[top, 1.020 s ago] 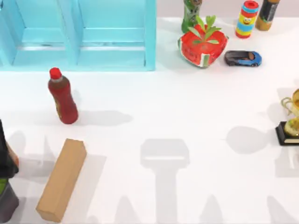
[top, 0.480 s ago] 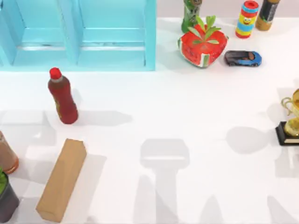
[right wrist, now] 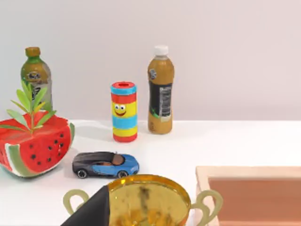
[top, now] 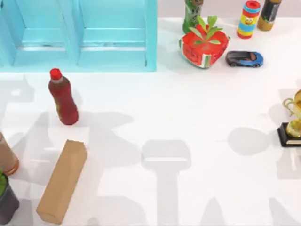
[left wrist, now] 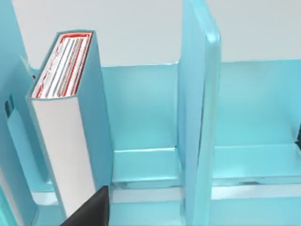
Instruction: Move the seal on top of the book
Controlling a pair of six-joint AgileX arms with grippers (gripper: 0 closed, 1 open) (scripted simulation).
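From our left wrist view the book [left wrist: 70, 136] stands upright in the turquoise shelf [left wrist: 197, 117], spine vertical. We cannot tell the state of either gripper.

trophy [top: 295, 123] cut at top view's 3 o'clock edge | brown bottle [top: 7, 155] and dark pot [top: 6, 202] clipped at 8 o'clock | left wrist: book [left wrist: 70, 136] base hidden

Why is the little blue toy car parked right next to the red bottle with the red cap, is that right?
Not quite. In the top view the blue toy car sits beside the watermelon planter at the table's far right. The red bottle with the red cap stands far off on the left, near the long tan box.
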